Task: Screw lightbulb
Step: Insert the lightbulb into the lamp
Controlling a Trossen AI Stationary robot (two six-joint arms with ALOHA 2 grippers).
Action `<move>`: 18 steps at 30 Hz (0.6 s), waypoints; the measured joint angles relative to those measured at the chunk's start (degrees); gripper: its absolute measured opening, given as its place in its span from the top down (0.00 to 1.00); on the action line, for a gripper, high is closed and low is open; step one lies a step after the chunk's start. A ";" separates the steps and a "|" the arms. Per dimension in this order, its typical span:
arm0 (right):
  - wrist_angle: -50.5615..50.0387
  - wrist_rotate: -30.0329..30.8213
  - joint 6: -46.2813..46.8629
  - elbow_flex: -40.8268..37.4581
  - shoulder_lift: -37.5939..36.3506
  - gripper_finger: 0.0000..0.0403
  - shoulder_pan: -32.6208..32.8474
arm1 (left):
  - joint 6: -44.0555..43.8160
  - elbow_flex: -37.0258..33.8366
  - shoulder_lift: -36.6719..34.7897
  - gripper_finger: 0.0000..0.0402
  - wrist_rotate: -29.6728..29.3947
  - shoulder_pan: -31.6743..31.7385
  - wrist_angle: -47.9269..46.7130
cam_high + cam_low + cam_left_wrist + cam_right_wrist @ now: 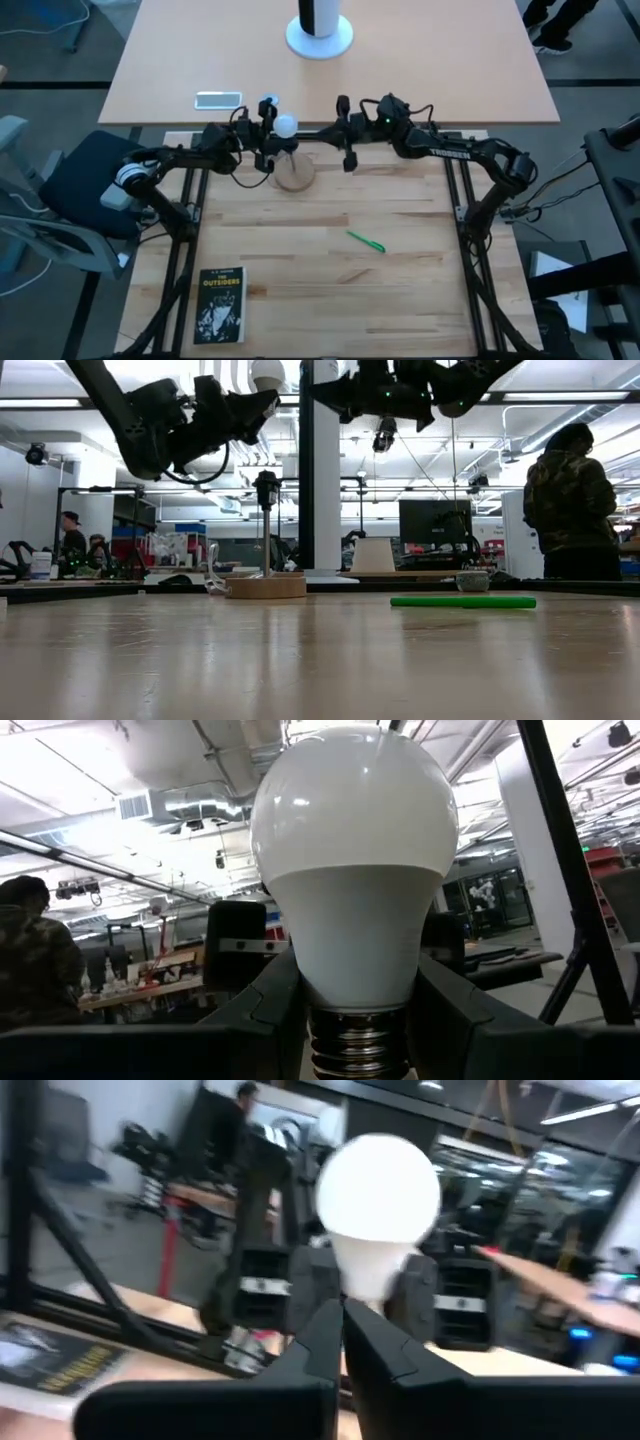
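The white frosted lightbulb (287,125) is up in the air over the table's far part, with my left gripper (272,130) shut on it. In the left wrist view the globe (352,830) fills the picture and the silvery threaded base (358,1045) shows between the fingers. Below it, a dark socket on a thin post (266,490) stands on a round wooden base (293,172). My right gripper (335,130) hangs just right of the bulb, shut and holding nothing (343,1320). My left gripper pinches the bulb's tapering neck (350,975) between its two fingers (265,1005), just above the threaded base. The fingers come from the table's left, slanting upward. The globe points up above the fingers, and the bulb is clear of the socket and table.
A green pen (366,241) lies mid-table, and a black book (220,305) lies near the front left. On the far table are a phone (218,99) and a white round stand (320,35). A person (570,500) stands in the room behind.
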 joint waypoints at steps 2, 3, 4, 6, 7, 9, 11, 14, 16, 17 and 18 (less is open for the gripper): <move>-0.18 2.23 -1.80 0.16 0.20 0.93 0.71 | 0.11 -0.19 0.00 0.71 -0.32 -0.04 -0.08; -0.15 2.92 -1.99 0.62 0.38 0.91 0.85 | 0.24 -0.21 0.00 0.71 -0.35 -0.04 -0.07; -0.06 3.48 -1.92 1.22 0.55 0.88 0.91 | 0.27 -0.18 0.00 0.71 -0.38 -0.09 -0.02; -0.08 3.75 -0.60 2.30 0.88 0.81 0.84 | 0.27 -0.06 0.00 0.71 -0.57 -0.45 -0.08; -0.12 3.90 0.08 2.78 1.08 0.77 0.78 | 0.27 0.07 0.00 0.71 -0.67 -0.75 -0.09; -0.20 3.85 0.31 3.74 1.72 0.70 0.89 | 0.34 0.21 0.00 0.71 -1.90 -1.30 -0.06; -1.49 3.76 0.27 4.87 2.20 0.64 1.16 | 0.90 0.23 0.00 0.71 -3.19 -1.71 -0.40; -4.69 3.49 0.02 7.47 3.63 0.56 1.66 | 1.09 0.23 0.00 0.71 -3.74 -2.07 -0.84; -6.88 3.44 0.00 8.91 4.77 0.52 1.79 | 1.13 0.39 0.00 0.71 -4.04 -2.60 -1.72; -7.40 3.50 -0.02 9.62 5.36 0.50 1.93 | 1.17 0.40 0.00 0.71 -4.69 -2.80 -2.34; -7.93 3.48 -0.03 10.03 5.56 0.49 1.89 | 1.38 0.40 0.00 0.71 -5.45 -2.97 -2.86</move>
